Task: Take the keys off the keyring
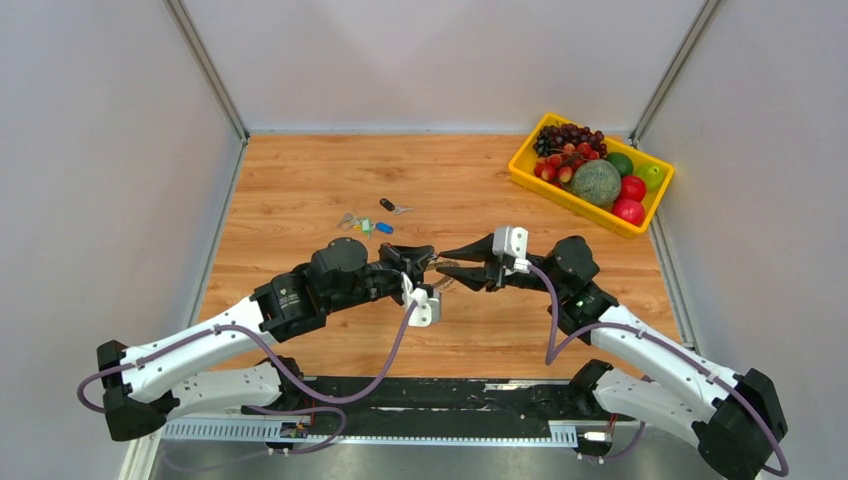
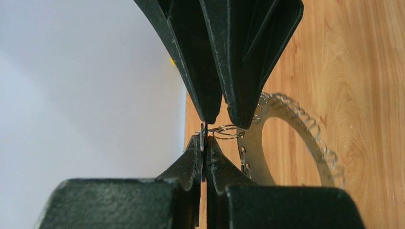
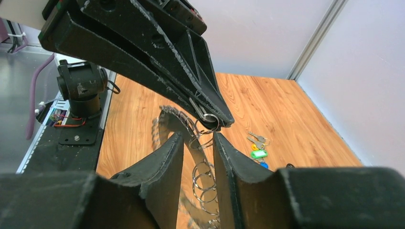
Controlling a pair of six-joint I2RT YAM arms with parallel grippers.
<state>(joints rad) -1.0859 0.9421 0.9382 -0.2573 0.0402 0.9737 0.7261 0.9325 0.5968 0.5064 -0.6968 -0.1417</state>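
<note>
Left gripper (image 2: 204, 143): fingers pressed together, a small wire loop (image 2: 228, 131) pinched at the tips.
Right gripper (image 3: 198, 145): a narrow gap is seen, with coil threaded through it; the grip cannot be told.
Keyring (image 2: 305, 126): held between both grippers at mid-table; masked from above, cut off in the wrist views.
Keys (image 1: 361, 222): laid on the table (image 1: 300, 180) beyond the left gripper; details blurred.

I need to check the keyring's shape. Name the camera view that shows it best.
Left wrist: the keyring shows as a broad arc with a coiled rim and open centre against the table. Right wrist catches only part of its coiled rim, close and blurred. Top external shows almost nothing of it.
</note>
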